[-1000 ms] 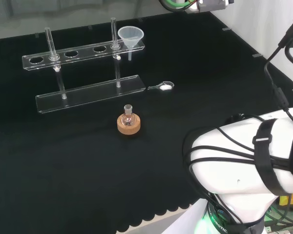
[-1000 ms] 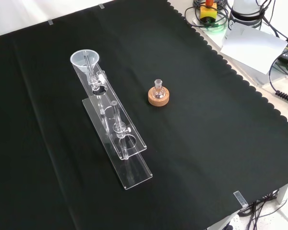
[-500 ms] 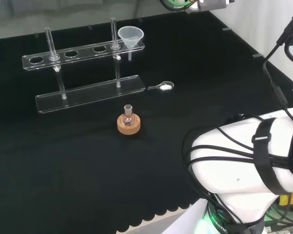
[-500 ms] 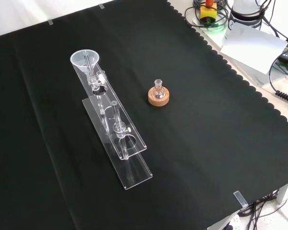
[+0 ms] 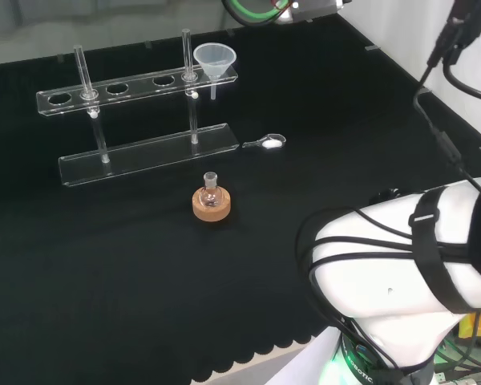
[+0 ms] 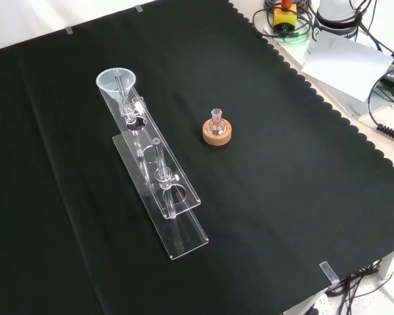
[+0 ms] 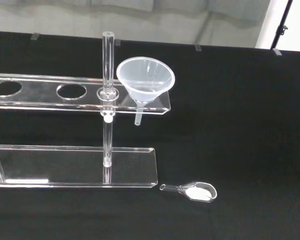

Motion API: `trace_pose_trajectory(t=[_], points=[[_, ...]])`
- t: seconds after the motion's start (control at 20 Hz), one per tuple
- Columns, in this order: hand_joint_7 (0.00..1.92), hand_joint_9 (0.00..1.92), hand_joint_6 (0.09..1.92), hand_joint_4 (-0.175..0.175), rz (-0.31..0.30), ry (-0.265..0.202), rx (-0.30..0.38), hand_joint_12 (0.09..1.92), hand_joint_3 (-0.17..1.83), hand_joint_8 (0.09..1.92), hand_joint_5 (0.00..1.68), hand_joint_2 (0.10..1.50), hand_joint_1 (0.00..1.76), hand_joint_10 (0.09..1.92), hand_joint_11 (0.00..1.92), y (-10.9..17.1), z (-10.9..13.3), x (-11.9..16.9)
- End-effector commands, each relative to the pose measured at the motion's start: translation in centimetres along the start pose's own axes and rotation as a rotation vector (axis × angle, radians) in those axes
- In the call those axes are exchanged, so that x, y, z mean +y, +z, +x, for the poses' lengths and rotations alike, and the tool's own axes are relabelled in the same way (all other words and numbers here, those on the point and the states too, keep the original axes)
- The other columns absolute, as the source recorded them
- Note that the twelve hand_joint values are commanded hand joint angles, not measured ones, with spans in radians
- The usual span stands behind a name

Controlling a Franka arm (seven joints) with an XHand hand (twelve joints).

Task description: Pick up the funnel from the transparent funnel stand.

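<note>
A clear funnel (image 5: 215,59) sits upright in the end hole of the transparent funnel stand (image 5: 136,87), at the stand's right end in the head view. From the front, the funnel (image 6: 116,81) is at the far end of the stand (image 6: 159,190). The wrist view looks at the funnel (image 7: 145,80) from some distance, with its stem hanging through the stand's upper bar (image 7: 65,93). Nothing touches the funnel.
A small round flask on a cork ring (image 5: 212,201) stands in front of the stand; the front view has the cork ring (image 6: 217,131) to the stand's right. A clear scoop with white powder (image 5: 266,142) lies beside the stand's base, and the scoop (image 7: 192,190) is near in the wrist view. White arm links (image 5: 401,273) fill the head view's lower right.
In the head view the arm's links and cables at the right and top have shifted slightly leftward. The funnel, stand, flask and scoop have not moved.
</note>
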State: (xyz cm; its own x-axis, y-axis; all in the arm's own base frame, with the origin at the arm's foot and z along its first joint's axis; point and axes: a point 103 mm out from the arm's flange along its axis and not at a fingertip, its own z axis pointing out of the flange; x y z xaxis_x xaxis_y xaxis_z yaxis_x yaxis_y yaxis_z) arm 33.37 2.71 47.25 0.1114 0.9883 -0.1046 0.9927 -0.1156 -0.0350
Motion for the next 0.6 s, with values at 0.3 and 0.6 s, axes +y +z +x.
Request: trace_pose_trajectory(t=[0.3, 0.6], points=[[0.03, 0.18, 0.09, 0.009, 0.046, 0.009, -0.041, 1.29, 0.36, 0.49, 0.26, 1.26, 0.0, 0.6, 0.0, 2.9, 0.4, 5.9], [0.04, 0.18, 0.09, 0.008, 0.056, 0.006, -0.013, 1.3, 0.35, 0.49, 0.26, 1.26, 0.0, 0.6, 0.0, 4.6, -1.5, 10.3]])
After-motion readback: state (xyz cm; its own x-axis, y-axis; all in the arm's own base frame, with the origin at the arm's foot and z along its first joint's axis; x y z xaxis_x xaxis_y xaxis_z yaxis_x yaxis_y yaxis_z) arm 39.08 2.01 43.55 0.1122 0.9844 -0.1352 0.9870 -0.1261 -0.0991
